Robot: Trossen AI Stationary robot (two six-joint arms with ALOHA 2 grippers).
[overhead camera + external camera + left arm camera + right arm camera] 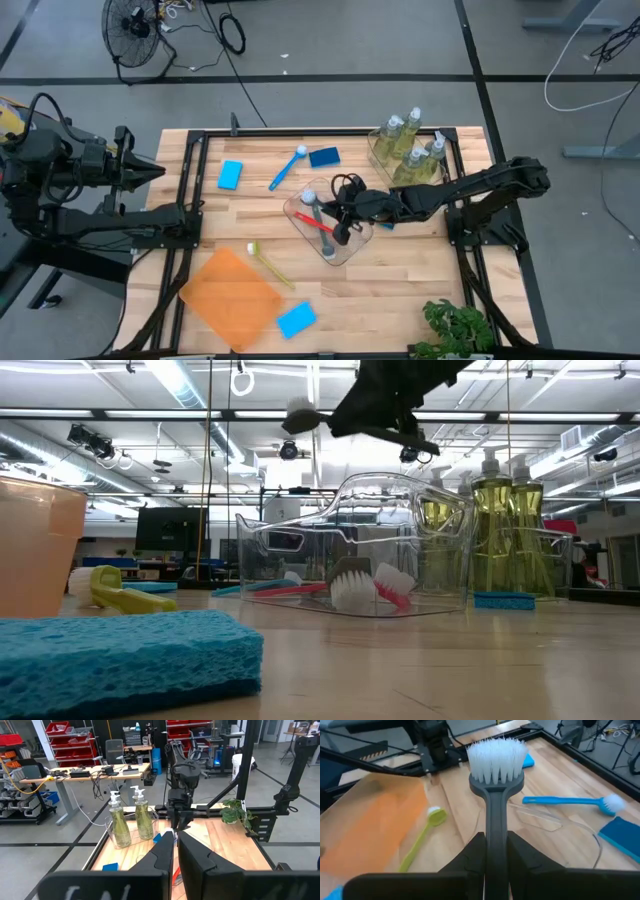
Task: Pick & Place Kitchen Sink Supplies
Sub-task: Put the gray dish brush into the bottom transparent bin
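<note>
Right gripper (496, 851) clamped on grey brush (496, 775), bristles forward, above clear tub (328, 228) at table centre. Red brush (318, 222) inside that tub. Blue brush (287, 167) at 11 o'clock of tub, yellow-green brush (268, 262) at 8 o'clock. Left gripper (150, 168) closed, empty, parked at left edge.

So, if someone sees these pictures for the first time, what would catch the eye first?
Probably the right gripper, shut on a grey brush with white bristles, held above the clear tub at the middle of the table, where a red brush already lies. Next, the soap bottles standing in another tub at the far right corner. The left gripper waits shut off the table's left edge.
</note>
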